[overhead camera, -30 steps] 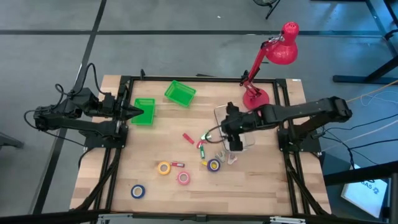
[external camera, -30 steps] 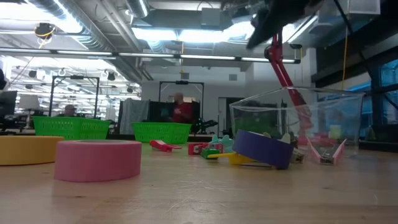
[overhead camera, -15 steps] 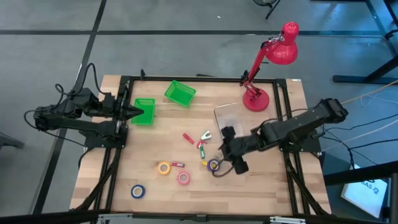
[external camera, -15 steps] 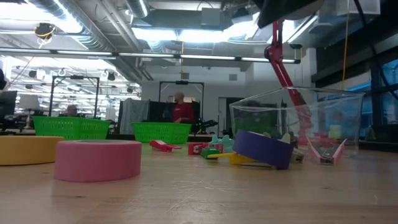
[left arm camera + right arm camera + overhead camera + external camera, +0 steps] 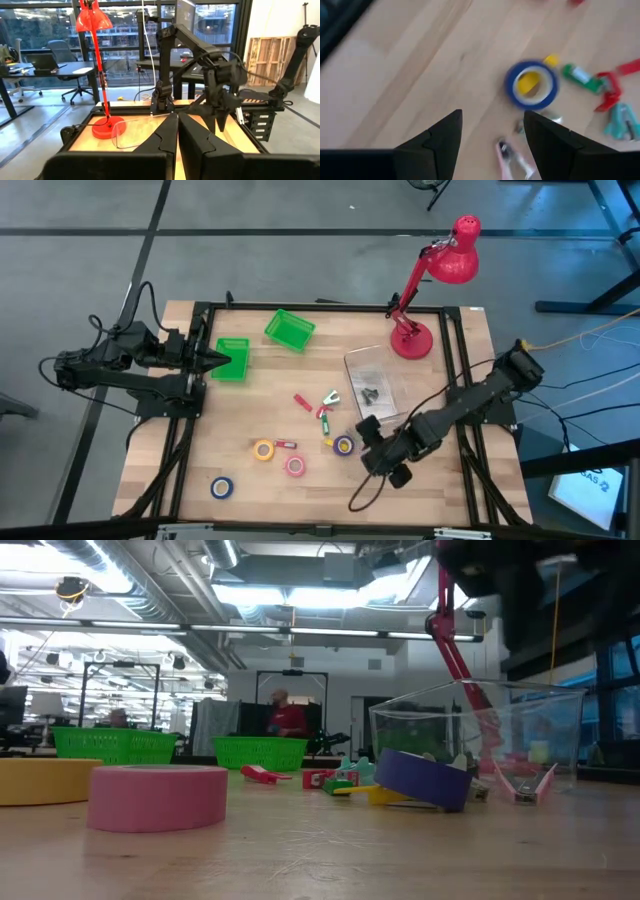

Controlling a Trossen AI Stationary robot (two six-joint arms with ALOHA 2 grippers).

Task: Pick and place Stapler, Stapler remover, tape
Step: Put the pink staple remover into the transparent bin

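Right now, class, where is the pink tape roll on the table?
In the high view, the pink tape roll lies near the table's front, between the yellow roll and the blue-and-yellow roll, left of the right gripper.

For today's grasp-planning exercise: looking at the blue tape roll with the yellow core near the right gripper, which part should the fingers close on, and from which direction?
The blue tape roll lies flat on the table, hole upward. The open right gripper should probably come straight down, one finger in the yellow core, one outside, pinching the ring wall. The side away from the clutter of small items looks freest.
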